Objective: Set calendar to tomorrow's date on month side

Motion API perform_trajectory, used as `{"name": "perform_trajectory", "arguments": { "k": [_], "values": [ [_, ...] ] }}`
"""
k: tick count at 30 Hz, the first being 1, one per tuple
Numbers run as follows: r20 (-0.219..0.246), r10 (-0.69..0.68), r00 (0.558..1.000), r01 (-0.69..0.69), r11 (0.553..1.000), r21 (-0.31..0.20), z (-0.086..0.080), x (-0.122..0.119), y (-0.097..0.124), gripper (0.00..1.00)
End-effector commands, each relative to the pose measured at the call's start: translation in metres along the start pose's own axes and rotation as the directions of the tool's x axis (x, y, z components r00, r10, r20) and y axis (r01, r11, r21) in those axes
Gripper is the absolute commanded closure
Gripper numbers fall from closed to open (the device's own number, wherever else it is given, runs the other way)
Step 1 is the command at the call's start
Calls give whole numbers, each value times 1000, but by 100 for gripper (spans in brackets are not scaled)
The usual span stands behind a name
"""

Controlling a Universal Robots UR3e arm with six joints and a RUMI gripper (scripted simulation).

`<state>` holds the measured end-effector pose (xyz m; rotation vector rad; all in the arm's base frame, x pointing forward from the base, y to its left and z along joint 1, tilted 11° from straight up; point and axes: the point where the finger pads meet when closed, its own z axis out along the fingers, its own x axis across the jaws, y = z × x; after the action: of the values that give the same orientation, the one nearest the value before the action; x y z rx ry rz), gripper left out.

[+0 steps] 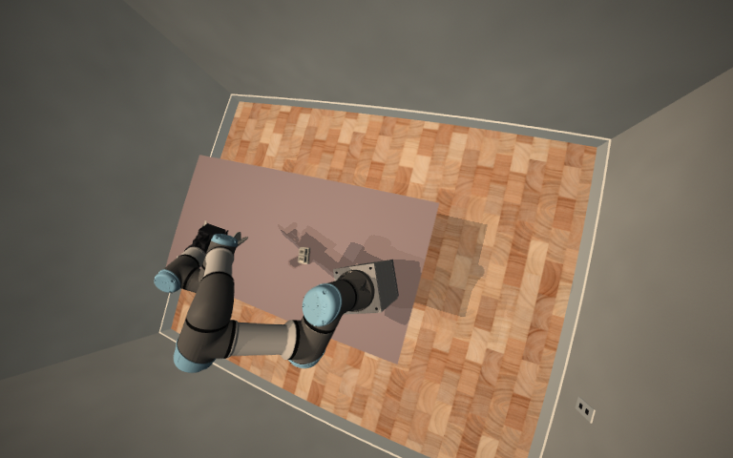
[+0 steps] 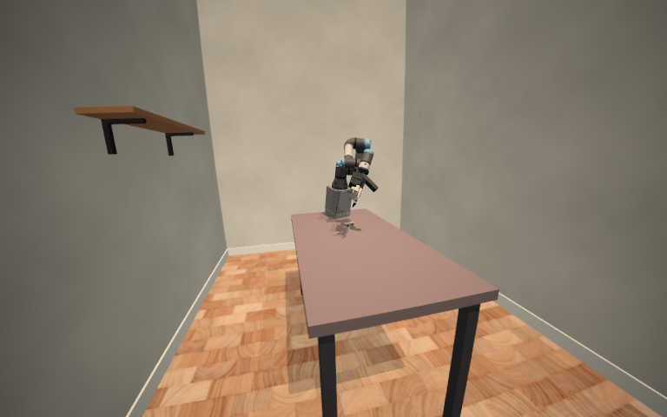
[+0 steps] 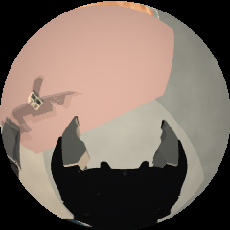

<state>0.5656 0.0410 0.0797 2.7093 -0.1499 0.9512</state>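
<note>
The small block calendar (image 1: 303, 255) (image 2: 350, 224) (image 3: 34, 99) stands on the brownish-pink table (image 1: 324, 199) (image 2: 383, 274) (image 3: 105, 62), a tray holding two pale cubes. It is too small for me to read the digits or the month. My gripper (image 1: 240, 238) (image 2: 354, 201) (image 3: 121, 119) is open and empty. It hangs in the air above the table near its long edge, well to one side of the calendar. In the wrist view the calendar lies far left of the fingers, partly in the arm's shadow.
The robot's grey base block (image 1: 386, 281) (image 2: 335, 201) stands on the table's end close to the calendar. Grey walls run near the table's sides. A wooden shelf (image 2: 137, 117) hangs on the left wall, far from the arm.
</note>
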Motion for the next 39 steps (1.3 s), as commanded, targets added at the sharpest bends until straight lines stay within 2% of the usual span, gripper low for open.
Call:
{"name": "perform_trajectory", "arguments": {
  "k": [1,3,4,7,9,13,17,24,26,33,39],
  "values": [
    [105,-111,988,106,993,53,-1,-40,22,0],
    [150,-156,976,145,986,83,-2,-61,30,0],
    [155,-161,975,149,985,86,-2,-63,31,0],
    [217,-227,949,199,969,145,-7,-96,40,0],
    [217,-227,949,199,969,145,-7,-96,40,0],
    [274,-301,913,241,943,230,-17,-135,47,0],
    [307,-357,882,262,914,312,-28,-168,48,0],
    [324,-421,847,268,866,423,-46,-210,45,0],
    [324,-421,847,268,866,423,-46,-210,45,0],
    [321,-451,833,263,833,486,-57,-232,39,0],
    [318,-460,829,261,822,507,-61,-239,37,0]
  ]
}}
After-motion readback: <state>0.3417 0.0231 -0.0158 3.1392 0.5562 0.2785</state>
